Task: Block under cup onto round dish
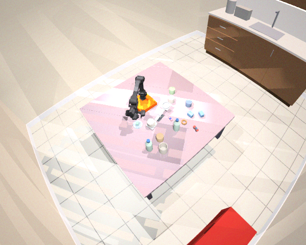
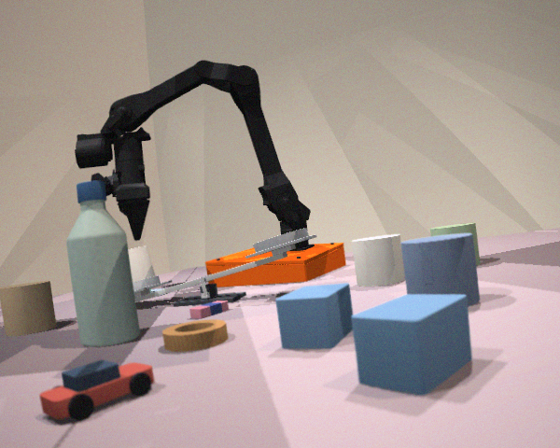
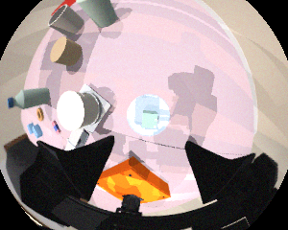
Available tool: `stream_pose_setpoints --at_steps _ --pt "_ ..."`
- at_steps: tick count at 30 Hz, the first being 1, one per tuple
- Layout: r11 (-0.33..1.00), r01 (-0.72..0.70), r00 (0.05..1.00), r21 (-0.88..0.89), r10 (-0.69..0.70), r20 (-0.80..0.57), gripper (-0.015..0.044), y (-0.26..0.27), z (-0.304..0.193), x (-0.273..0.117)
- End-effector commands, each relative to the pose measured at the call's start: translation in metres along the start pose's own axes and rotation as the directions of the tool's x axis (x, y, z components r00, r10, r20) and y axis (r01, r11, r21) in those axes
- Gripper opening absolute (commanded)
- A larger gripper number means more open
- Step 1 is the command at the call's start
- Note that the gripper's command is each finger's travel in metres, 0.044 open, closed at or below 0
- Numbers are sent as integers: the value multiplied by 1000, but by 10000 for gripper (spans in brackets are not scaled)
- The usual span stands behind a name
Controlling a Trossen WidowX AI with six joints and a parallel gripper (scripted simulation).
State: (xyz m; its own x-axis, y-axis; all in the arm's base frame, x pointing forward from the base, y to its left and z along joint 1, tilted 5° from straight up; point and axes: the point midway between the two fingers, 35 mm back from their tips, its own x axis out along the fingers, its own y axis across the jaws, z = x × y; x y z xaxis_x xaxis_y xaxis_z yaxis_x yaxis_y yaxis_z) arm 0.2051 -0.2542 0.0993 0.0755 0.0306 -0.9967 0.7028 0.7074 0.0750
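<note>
Pink table (image 1: 137, 161), two bottles (image 1: 176, 124), one dish (image 3: 148, 114)

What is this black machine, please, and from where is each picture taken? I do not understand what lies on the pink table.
It is a robot arm on an orange base, ending in a two-fingered gripper. One picture looks down from high above, one from low at the table's edge, one from a camera at the gripper. The gripper is open and holds nothing. Straight below it lies a round dish with a small block on it. Beside the dish, a white cup stands on one end of a small balance. Around them stand bottles, cups, blue blocks, a ring and a toy car.
</note>
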Motion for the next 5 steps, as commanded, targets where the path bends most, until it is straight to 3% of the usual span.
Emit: stream_pose_setpoints --at_steps 1,5 --pt "1000 0 1000 -3 0 1 440 0 0 -8" --pt "1000 0 1000 -3 0 1 440 0 0 -8"
